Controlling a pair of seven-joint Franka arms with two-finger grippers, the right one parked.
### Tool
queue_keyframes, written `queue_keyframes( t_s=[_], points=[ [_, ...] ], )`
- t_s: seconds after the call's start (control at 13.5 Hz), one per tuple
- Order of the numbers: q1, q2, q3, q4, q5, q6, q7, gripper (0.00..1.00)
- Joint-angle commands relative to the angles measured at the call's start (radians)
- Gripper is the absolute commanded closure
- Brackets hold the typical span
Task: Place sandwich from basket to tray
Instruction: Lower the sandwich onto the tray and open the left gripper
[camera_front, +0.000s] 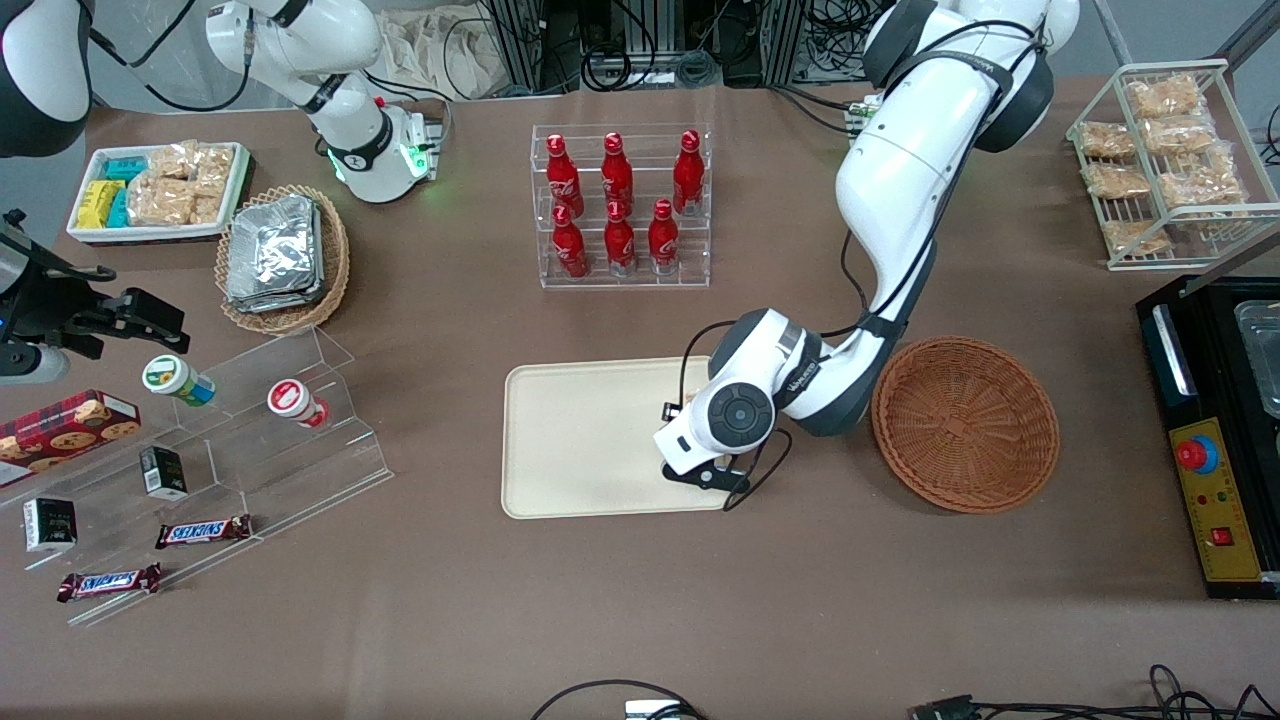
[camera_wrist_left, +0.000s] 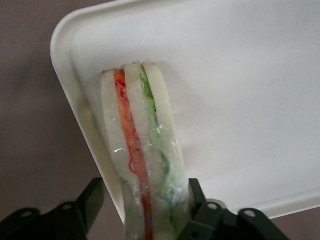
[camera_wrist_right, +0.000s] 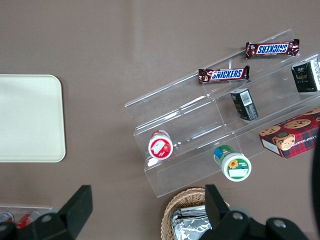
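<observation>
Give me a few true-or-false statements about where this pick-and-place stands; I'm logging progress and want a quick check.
1. The sandwich is over the tray. True.
2. The basket holds another sandwich. False: nothing shows inside it.
3. The gripper is over the tray's end nearest the basket. True.
4. The gripper is open and holds nothing. False: its fingers flank the wrapped sandwich, shut on it.
5. The tray already carries foil packets. False: the foil packets sit in a tan basket toward the parked arm's end of the table.
</observation>
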Motion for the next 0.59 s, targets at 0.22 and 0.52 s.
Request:
queue_keyframes(
  t_s=[0.22,0.52],
  points=[
    [0.056,-0.113,0.005,0.033,-0.013,-0.024,0.002,0.00],
    [0.201,-0.314,0.005,0.027,-0.020,-0.245,0.009,0.00]
  ],
)
